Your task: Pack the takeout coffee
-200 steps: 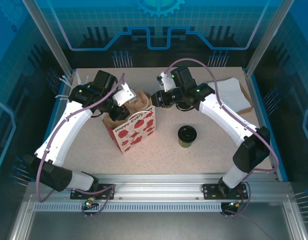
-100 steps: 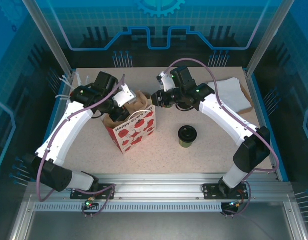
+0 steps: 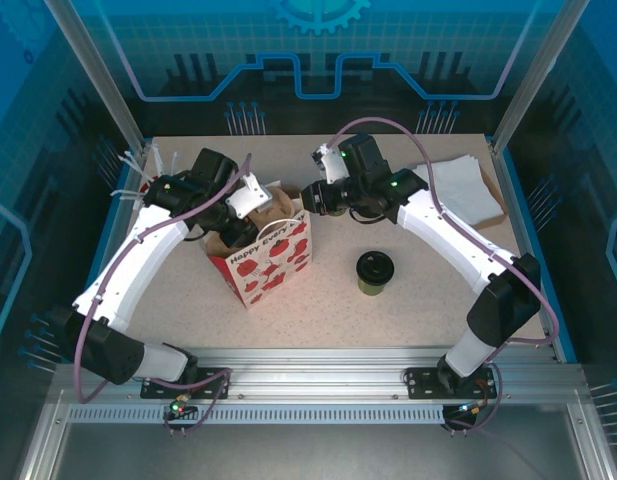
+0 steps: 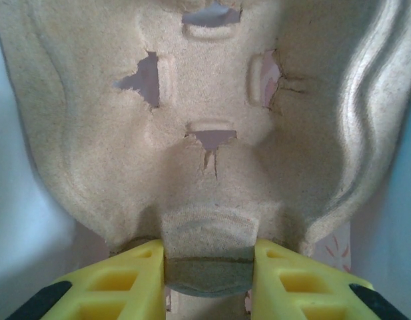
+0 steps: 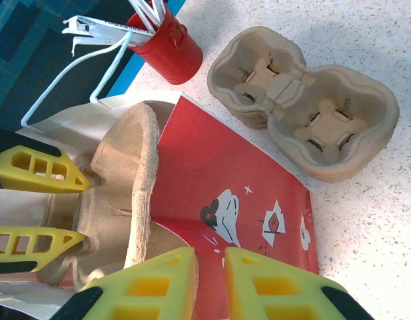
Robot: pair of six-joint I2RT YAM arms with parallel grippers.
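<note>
Currently the takeout coffee [image 3: 376, 270] stands lidded on the table [image 3: 428, 320], near the right side of the paper bag [image 3: 273, 258] and not yet packed. Farther back, the left gripper [image 4: 208, 259] pinches the centre tab of a pulp cup carrier [image 4: 205, 133], held a little tilted in the bag's mouth. The right gripper [image 5: 210, 270] seems pressed on the bag's right rim, steadying it. Next, probably, the carrier must seat flat, and the bag walls leave little room. Beyond lie a spare carrier [image 5: 305, 120] and a red bucket [image 5: 166, 47].
</note>
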